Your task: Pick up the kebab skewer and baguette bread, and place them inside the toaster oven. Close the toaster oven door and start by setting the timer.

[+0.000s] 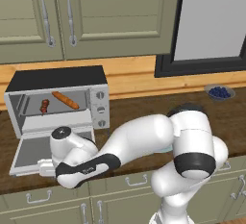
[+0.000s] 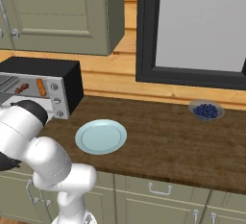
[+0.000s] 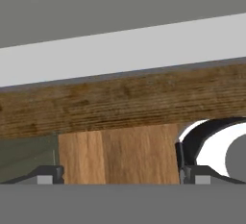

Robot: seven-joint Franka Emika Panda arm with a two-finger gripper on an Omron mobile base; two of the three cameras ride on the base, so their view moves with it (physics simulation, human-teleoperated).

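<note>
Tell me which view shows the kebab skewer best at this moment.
The left base view: the kebab skewer lies inside the open toaster oven, left of the baguette bread, its dark chunks distinguishable. In the right base view the skewer is small but whole, near the frame's left edge. The hand view faces the counter edge.

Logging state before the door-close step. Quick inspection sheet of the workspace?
Surface: dark wood counter, with wood-panel backsplash behind.
Job's things: kebab skewer and baguette bread both lie inside the toaster oven; toaster oven door is down and open; three knobs on the oven's right panel.
Clutter: pale blue plate, nothing on it; small bowl of blueberries.
Grippers: gripper sits low at the front edge of the open door; fingers spread, holding nothing.
Cables: nothing seen.
Surroundings: green cabinets above and below; dark-framed window at right.
</note>
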